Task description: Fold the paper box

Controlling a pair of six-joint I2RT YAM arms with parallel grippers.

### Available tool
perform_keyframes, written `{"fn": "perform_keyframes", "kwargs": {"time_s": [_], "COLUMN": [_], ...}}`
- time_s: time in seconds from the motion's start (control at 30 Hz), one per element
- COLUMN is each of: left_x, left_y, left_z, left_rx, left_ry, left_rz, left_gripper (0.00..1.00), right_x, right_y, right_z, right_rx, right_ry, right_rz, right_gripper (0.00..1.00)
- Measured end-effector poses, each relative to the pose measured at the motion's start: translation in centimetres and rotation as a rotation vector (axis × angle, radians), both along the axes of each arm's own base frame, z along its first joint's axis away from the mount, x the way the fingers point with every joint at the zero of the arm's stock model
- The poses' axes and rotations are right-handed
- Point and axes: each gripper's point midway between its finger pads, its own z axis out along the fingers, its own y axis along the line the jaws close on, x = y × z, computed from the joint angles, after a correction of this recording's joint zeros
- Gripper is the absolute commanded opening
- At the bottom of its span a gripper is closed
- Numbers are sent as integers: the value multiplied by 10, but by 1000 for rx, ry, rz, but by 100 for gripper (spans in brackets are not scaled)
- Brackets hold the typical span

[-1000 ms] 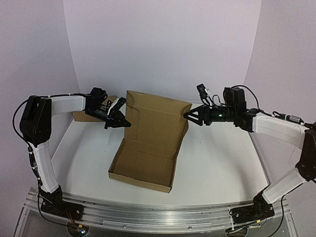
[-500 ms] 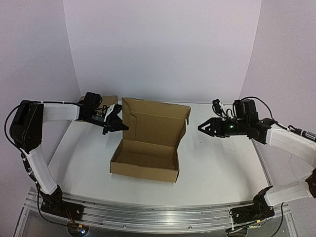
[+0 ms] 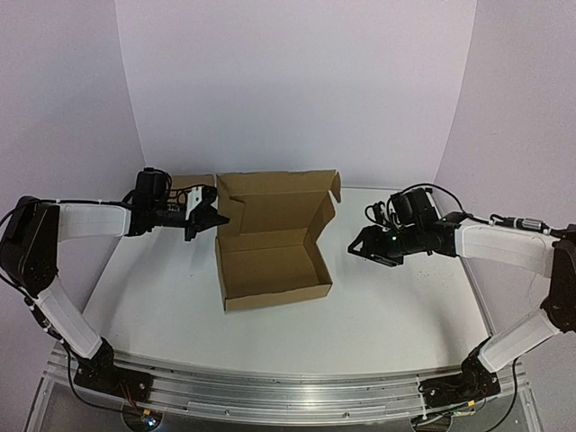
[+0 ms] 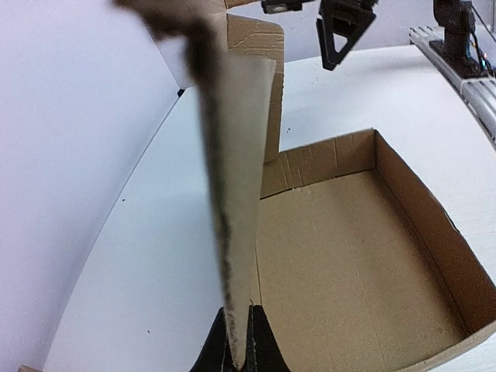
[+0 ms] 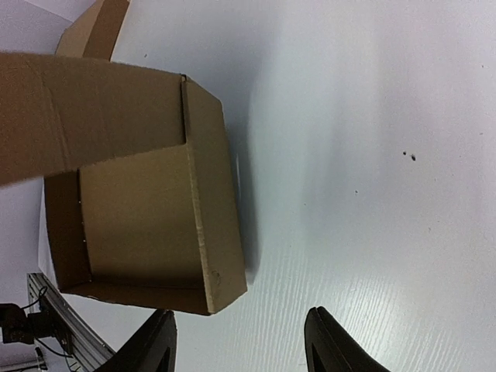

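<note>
The paper box (image 3: 270, 265) sits mid-table as a shallow open brown tray, with its lid (image 3: 283, 200) standing upright at the back. My left gripper (image 3: 214, 219) is shut on the lid's left side flap (image 4: 232, 194); in the left wrist view the gripper (image 4: 239, 355) pinches the flap's thin edge, beside the tray interior (image 4: 349, 256). My right gripper (image 3: 356, 248) hangs open just right of the box, low over the table. In the right wrist view it (image 5: 240, 345) holds nothing, and the tray's near corner (image 5: 221, 279) lies just ahead of its left fingertip (image 5: 159, 341).
A smaller plain brown cardboard box (image 3: 192, 183) lies at the back left behind my left gripper, also seen in the right wrist view as the plain box (image 5: 97, 27). The white table (image 3: 405, 297) ends at a metal rail (image 3: 270, 391) along the near edge.
The box has turned, with the lid still upright. My left gripper stayed almost in place with the flap. My right gripper dropped toward the table beside the box.
</note>
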Motion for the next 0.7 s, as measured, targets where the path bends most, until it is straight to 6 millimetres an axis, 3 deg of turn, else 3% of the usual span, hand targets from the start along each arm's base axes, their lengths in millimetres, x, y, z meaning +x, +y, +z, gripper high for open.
{"fn": "perform_keyframes", "kwargs": {"time_s": [0.1,0.23,0.37,0.7], "left_x": [-13,-28,-37,-64], "left_y": [4,7,9,15], "left_z": [-11,-34,-43,-60], "left_rx": [47,111,153,238], "left_ry": [-123,-228,-300,-274], "left_rz": [-45,-122,-190,-337], "left_gripper": [0,1,9,31], "right_x": [7,8,6,4], "right_y": [2,2,3,21], "right_z": [3,-10,-19,-13], "right_rx": [-3,-23,-38,-29], "right_ry": [-16,10,33,20], "right_rz": [-6,-9,-4,42], "right_gripper": [57,58,59,60]}}
